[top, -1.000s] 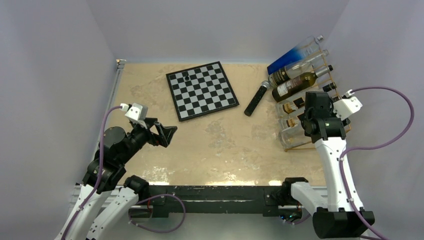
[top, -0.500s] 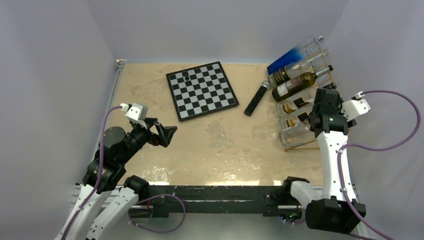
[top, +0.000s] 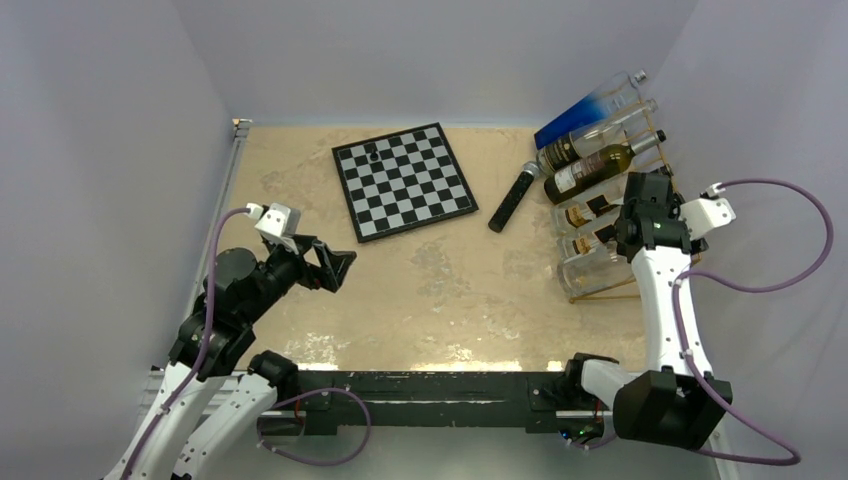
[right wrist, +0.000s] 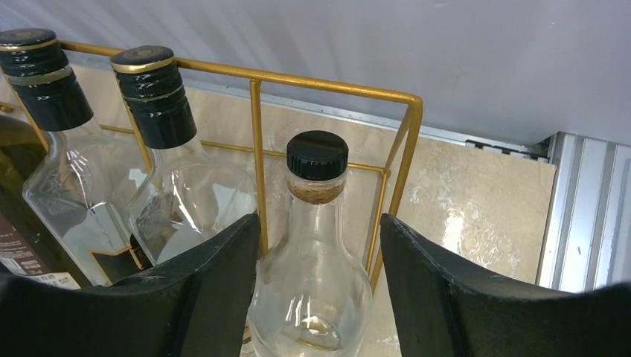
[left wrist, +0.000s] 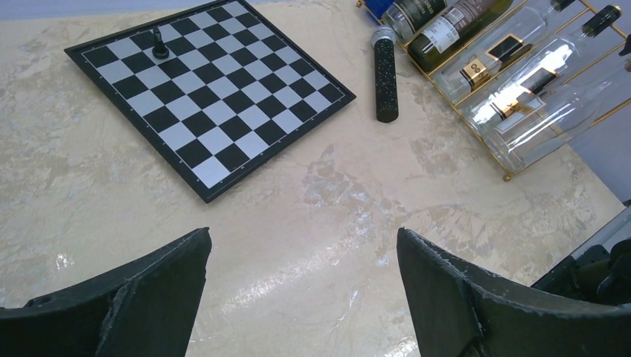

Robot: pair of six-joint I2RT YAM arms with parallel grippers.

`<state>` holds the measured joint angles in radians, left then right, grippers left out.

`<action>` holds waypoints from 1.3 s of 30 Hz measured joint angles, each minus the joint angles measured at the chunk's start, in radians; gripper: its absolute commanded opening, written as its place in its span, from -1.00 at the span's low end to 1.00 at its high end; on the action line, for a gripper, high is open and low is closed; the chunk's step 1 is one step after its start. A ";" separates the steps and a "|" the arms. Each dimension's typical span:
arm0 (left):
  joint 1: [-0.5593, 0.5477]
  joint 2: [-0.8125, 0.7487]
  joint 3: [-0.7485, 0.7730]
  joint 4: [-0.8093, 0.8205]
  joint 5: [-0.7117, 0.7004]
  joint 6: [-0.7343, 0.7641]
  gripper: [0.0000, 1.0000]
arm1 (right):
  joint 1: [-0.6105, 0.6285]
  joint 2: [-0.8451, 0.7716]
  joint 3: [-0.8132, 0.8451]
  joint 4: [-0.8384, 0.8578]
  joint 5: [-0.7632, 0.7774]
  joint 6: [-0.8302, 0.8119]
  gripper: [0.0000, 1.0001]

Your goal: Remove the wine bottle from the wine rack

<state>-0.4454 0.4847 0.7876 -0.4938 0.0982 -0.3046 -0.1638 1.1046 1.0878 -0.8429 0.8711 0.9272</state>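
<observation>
— Where is our right hand (right wrist: 318,245)?
— Low in the wrist view. It is released, with its fingers (right wrist: 201,297) spread wide on either side of the end bottle (right wrist: 316,312), level with the glass shoulder below the black cap. We cannot tell whether they touch the glass.

— And where does that bottle lie?
— In the wine rack (right wrist: 335,84). The gold wire passes just behind its neck. In the top view it is the lowest of the row, at the right of the frame, with the rack close to the wall.

— What lies beside it?
— Two capped bottles (right wrist: 160,104), left of it in the wrist view, in the same rack. Their caps are black with gold bands.

— And our left hand (left wrist: 301,253)?
— Also released, with nothing between its fingers. It hangs over the desk (top: 450,290) at the lower left of the top view, well apart from the rack.

— What else do we see on the desk?
— A chessboard (top: 403,180) at upper centre, with one dark pawn (left wrist: 159,44) near its far corner. A black microphone (top: 510,198) lies between the board and the rack.
</observation>
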 measured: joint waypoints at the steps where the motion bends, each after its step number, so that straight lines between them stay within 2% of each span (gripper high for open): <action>1: 0.000 0.005 0.000 0.000 -0.002 0.000 0.96 | 0.000 0.006 0.000 0.000 0.001 0.007 0.31; 6: 0.000 0.023 -0.001 0.000 -0.019 0.000 0.95 | 0.000 0.050 0.000 -0.002 0.023 0.033 0.43; 10: 0.000 0.023 -0.001 0.001 -0.034 0.000 0.95 | 0.000 0.076 0.000 0.000 0.063 0.052 0.35; 16: 0.000 0.026 -0.009 0.011 -0.046 0.000 0.94 | 0.000 0.133 0.000 0.010 0.089 0.067 0.34; 20: 0.000 0.046 -0.014 0.010 -0.047 0.001 0.94 | 0.000 0.166 0.000 0.026 0.090 0.069 0.20; 25: 0.000 0.051 -0.014 0.011 -0.048 0.001 0.93 | -0.001 0.196 0.000 0.043 0.092 0.068 0.12; 35: 0.000 0.051 -0.015 0.011 -0.050 0.001 0.93 | -0.001 0.202 -0.006 0.061 0.108 0.055 0.14; 39: 0.000 0.051 -0.015 0.011 -0.050 0.001 0.93 | -0.001 0.204 -0.006 0.063 0.110 0.045 -0.02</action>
<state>-0.4454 0.5354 0.7723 -0.4831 0.0483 -0.3038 -0.1650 1.3083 1.0817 -0.7803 0.9813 0.9726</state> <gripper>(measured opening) 0.966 0.557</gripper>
